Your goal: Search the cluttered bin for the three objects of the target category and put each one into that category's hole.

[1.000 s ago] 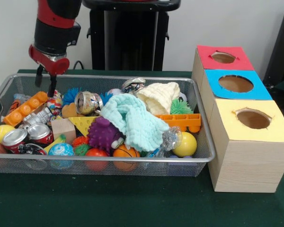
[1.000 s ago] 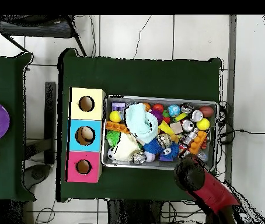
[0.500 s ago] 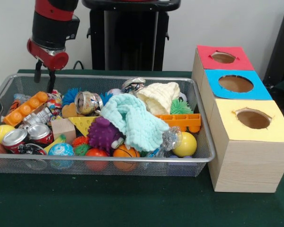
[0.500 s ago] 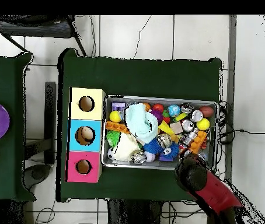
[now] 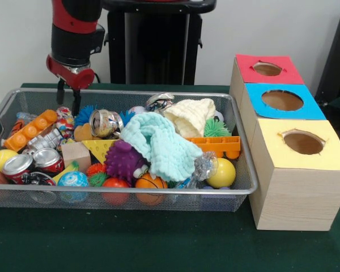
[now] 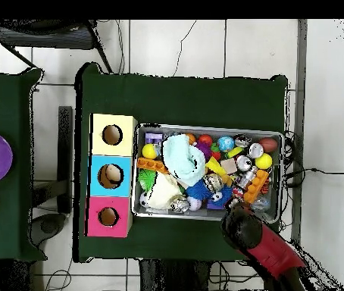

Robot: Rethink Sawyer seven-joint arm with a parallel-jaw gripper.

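The silver wire mesh bin holds a pile of toys: crushed cans, balls, a purple spiky ball, orange bricks, a mint cloth and a cream cloth. My gripper hangs over the bin's far left part in the front view, just above the toys, open and empty. In the overhead view the bin shows, and the red arm covers the gripper at the bin's lower right edge.
Three wooden boxes with round holes stand beside the bin: red top, blue top, yellow top. They also show in the overhead view. The robot's black pedestal stands behind the bin.
In the front view my gripper shifted right along the bin's far edge. It stays open and empty. The toys have not moved.
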